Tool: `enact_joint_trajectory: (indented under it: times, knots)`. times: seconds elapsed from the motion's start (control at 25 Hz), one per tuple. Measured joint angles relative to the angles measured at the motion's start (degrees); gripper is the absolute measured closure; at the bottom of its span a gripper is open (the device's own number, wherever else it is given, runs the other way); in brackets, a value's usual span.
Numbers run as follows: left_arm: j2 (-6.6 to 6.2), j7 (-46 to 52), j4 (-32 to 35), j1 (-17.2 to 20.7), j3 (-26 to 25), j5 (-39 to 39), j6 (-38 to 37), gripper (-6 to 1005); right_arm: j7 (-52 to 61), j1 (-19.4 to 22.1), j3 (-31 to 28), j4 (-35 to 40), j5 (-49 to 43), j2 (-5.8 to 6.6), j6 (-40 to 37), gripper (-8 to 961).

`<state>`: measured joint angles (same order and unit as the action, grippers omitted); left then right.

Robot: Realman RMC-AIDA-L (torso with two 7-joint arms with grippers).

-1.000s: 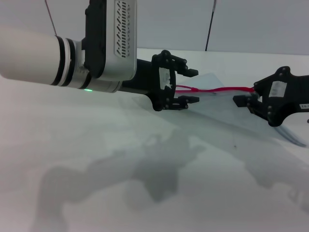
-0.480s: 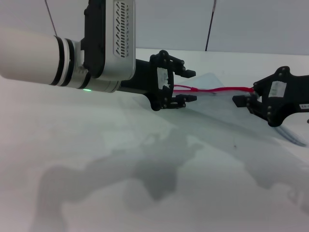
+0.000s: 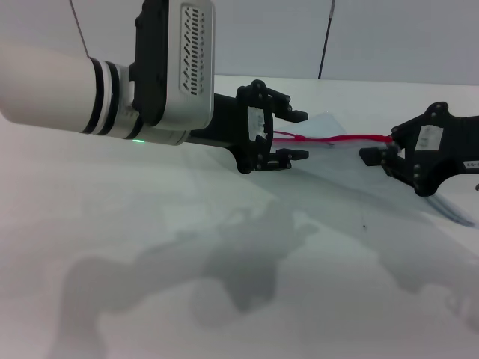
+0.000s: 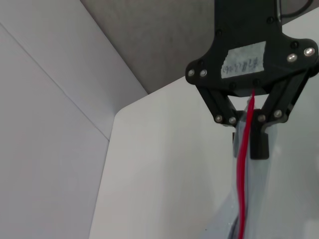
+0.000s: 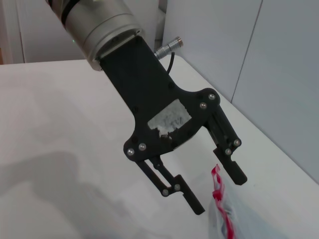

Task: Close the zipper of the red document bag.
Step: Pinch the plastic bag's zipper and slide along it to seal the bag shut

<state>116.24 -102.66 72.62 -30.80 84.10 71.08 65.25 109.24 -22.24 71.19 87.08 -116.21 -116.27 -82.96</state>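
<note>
The red document bag (image 3: 374,187) is a translucent pouch lying on the white table at the right, its zipper (image 3: 337,140) a thin red strip lifted off the surface. My right gripper (image 3: 378,149) is shut on the bag's red edge at the right end. In the left wrist view the zipper (image 4: 242,174) runs up between the right gripper's (image 4: 249,144) fingers. My left gripper (image 3: 299,135) is open at the strip's left end, one finger above it and one below. In the right wrist view the left gripper (image 5: 219,194) is spread around the zipper's end (image 5: 217,179).
The white table (image 3: 150,224) stretches in front and to the left, with the arms' shadows on it. A pale wall with a dark vertical cable (image 3: 325,37) closes off the back edge.
The left gripper has stayed almost in place and closed a little, still open. The right gripper and the bag have stayed put.
</note>
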Motion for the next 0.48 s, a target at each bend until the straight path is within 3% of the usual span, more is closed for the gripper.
enact_joint_trajectory:
  times: [0.48]
  knots:
    - [0.04, 0.0, -2.2, -0.3, -0.3, 0.1, 0.0, 508, 0.0, 0.0, 0.0, -0.3, -0.2, 0.08, 0.2, 906]
